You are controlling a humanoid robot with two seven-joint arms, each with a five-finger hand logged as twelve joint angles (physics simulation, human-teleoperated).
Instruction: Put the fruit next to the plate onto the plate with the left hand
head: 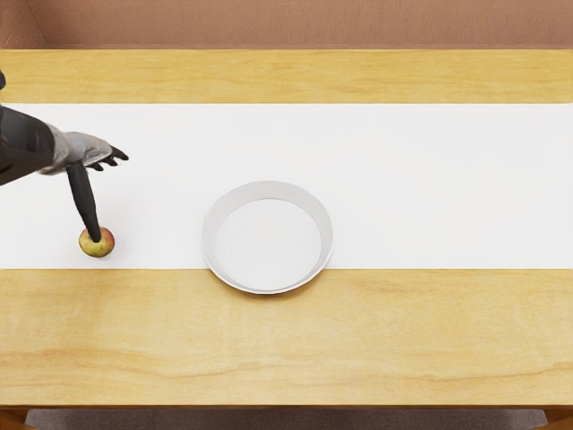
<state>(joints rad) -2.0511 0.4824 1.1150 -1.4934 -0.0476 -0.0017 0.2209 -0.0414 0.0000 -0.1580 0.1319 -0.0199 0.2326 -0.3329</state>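
While I'm on the head view, my left hand (92, 154) hangs far off to the left of the plate (209, 240); fingers splayed, gripping nothing, one long finger (82, 193) pointing down with its tip touching the top of the apple (100, 246); apple's left of the plate, well apart from it, roughly level with its middle; both sit on the white runner (421, 179).

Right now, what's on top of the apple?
One finger of the left hand points down onto the top of the apple; its other fingers are spread, away from it. The fingertip covers the apple's crown, so nothing there shows.
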